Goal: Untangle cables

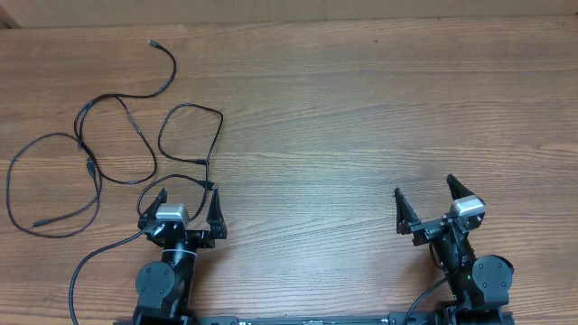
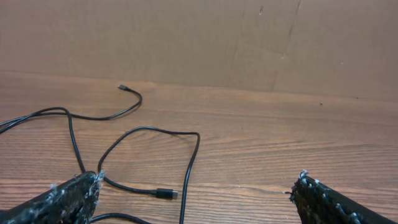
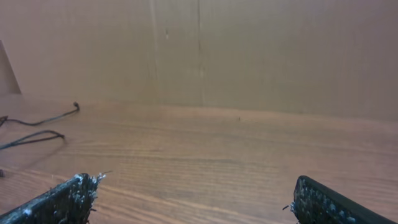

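Left claw point(image 1: 179, 200): positioned at the near edge of the table point(image 1: 361, 117), at 7 o'clock in the overhead view. Its jaws stand wide apart and grip nothing.

Right claw point(image 1: 424, 190): positioned at the near edge, at 5 o'clock. Its jaws stand wide apart and grip nothing. From the right wrist, only bare wood shows between the fingers. This claw is well apart from the cables.

Cables point(image 1: 90, 166): thin black cords, all lying flat on the left half of the table, from 9 to 11 o'clock.
- The nearest part runs down toward the tips of the left claw. One strand passes just beside the left finger point(image 2: 74, 193). Whether it touches cannot be told.
- The near plug point(image 2: 166, 194) lies on the wood, low in the gap between the open jaws as seen from the left wrist. Neither finger touches it.
- At 12 o'clock from the left claw, one cord forms a rounded loop.
- Further out, at 10 o'clock, the cords cross one another several times, and a large loop sweeps out toward the left edge at 9 o'clock.
- The far plug point(image 1: 151, 41) ends the farthest strand, at 11 o'clock, near the far edge.

Cardboard wall point(image 2: 186, 37): stands upright along the far edge, at 12 o'clock, behind everything.
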`<state>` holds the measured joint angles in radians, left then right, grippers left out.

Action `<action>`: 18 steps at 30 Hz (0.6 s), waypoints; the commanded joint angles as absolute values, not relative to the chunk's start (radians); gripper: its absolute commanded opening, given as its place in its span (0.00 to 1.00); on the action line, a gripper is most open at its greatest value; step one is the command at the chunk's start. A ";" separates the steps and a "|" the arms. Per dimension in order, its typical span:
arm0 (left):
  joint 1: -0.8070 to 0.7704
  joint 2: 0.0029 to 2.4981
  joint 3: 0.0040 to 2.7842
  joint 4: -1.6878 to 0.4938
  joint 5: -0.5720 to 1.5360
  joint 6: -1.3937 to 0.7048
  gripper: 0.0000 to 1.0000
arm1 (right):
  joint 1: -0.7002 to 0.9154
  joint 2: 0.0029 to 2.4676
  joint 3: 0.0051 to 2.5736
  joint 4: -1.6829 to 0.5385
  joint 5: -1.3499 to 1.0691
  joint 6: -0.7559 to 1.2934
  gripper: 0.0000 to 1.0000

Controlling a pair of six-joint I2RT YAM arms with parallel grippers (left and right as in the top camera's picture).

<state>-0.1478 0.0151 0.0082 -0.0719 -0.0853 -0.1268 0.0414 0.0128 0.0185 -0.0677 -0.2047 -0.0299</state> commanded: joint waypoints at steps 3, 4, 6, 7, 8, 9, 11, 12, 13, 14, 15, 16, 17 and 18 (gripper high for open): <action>-0.137 0.004 0.006 -0.072 -0.078 -0.111 1.00 | 0.037 0.003 0.008 -0.069 -0.191 -0.027 1.00; -0.137 0.004 0.006 -0.072 -0.078 -0.111 1.00 | 0.037 0.003 0.008 -0.069 -0.192 -0.027 1.00; -0.137 0.004 0.006 -0.072 -0.078 -0.111 1.00 | 0.037 0.003 0.008 -0.069 -0.192 -0.027 1.00; -0.137 0.004 0.006 -0.072 -0.078 -0.111 1.00 | 0.037 0.003 0.008 -0.069 -0.192 -0.027 1.00; -0.137 0.004 0.006 -0.073 -0.078 -0.111 1.00 | 0.037 0.003 0.008 -0.069 -0.191 -0.027 1.00; -0.137 0.004 0.006 -0.072 -0.078 -0.111 1.00 | 0.037 0.003 0.008 -0.068 -0.191 -0.027 1.00; -0.137 0.004 0.006 -0.073 -0.078 -0.111 1.00 | 0.037 0.003 0.008 -0.067 -0.191 -0.027 1.00; -0.137 0.004 0.006 -0.072 -0.078 -0.111 1.00 | 0.037 0.003 0.008 -0.067 -0.191 -0.027 1.00; -0.137 0.004 0.006 -0.073 -0.078 -0.111 1.00 | 0.037 0.003 0.008 -0.066 -0.191 -0.027 1.00; -0.137 0.004 0.006 -0.072 -0.078 -0.111 1.00 | 0.037 0.003 0.008 -0.066 -0.191 -0.027 1.00; -0.137 0.004 0.006 -0.072 -0.078 -0.111 1.00 | 0.037 0.003 0.008 -0.066 -0.191 -0.027 1.00; -0.137 0.004 0.006 -0.072 -0.078 -0.111 1.00 | 0.037 0.003 0.008 -0.066 -0.191 -0.027 1.00; -0.137 0.004 0.006 -0.073 -0.078 -0.111 1.00 | 0.037 0.003 0.008 -0.066 -0.191 -0.027 1.00; -0.137 0.004 0.006 -0.072 -0.078 -0.111 1.00 | 0.037 0.003 0.008 -0.066 -0.191 -0.027 1.00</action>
<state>-0.1478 0.0147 0.0082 -0.0719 -0.0853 -0.1268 0.0399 0.0128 0.0185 -0.0708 -0.2020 -0.0299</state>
